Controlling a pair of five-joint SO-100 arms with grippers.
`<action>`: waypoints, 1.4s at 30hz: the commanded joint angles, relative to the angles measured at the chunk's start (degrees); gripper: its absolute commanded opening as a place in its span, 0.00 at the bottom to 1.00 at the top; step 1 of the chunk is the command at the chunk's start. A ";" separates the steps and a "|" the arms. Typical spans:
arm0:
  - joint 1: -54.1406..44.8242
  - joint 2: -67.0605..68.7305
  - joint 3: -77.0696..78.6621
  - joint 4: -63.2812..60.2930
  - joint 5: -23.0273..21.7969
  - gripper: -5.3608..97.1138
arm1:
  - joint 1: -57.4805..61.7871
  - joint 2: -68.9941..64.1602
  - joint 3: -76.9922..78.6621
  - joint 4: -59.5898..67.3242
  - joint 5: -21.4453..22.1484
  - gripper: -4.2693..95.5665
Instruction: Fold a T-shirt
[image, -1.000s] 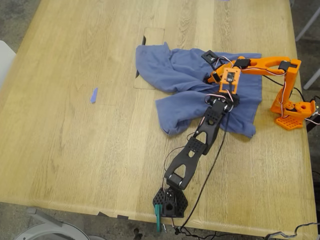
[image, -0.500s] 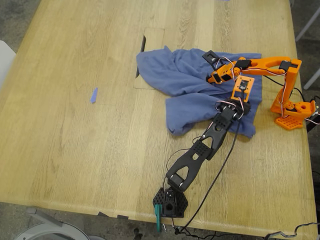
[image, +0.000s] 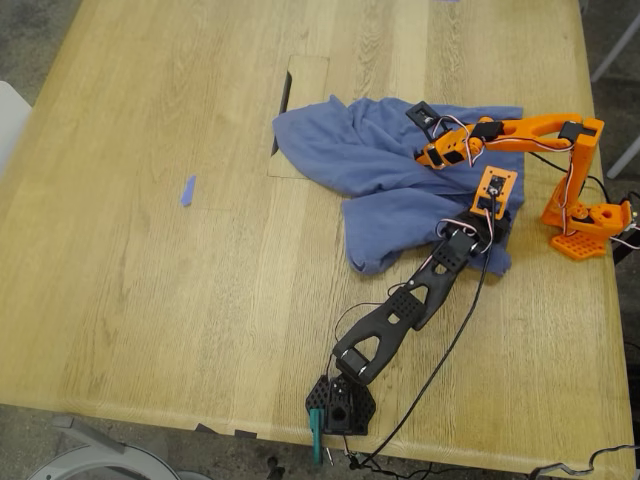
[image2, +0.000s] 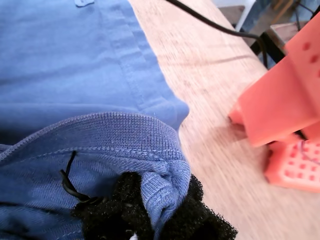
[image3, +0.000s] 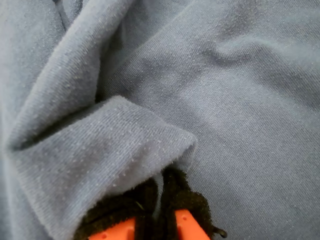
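Soft, floppy cotton, the T-shirt, bunched up right of the table's middle in the exterior view. First gripper clamped on the ribbed collar edge, second gripper pinching a loose fold. Light, but saggy; best grabbed at seams or hems, probably.

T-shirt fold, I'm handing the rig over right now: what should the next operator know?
First end effector: shut on a ribbed edge of the T-shirt, close to the orange arm's base.
Second end effector: shut on a fold of cloth nearer the shirt's middle.
T-shirt: bunched and creased on the wooden table, toward the exterior view's right.
Done: no tidy fold shows.
Left: spread it flat, then fold it.
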 joint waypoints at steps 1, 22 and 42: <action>2.37 1.32 -2.46 -6.24 1.05 0.05 | -0.35 1.93 -0.70 0.18 -0.18 0.04; 0.88 4.66 -2.46 3.78 7.21 0.72 | -1.41 4.13 0.62 2.90 -0.09 0.04; -3.16 -8.09 -0.35 -6.15 17.84 0.57 | -4.57 3.25 1.14 2.46 0.00 0.04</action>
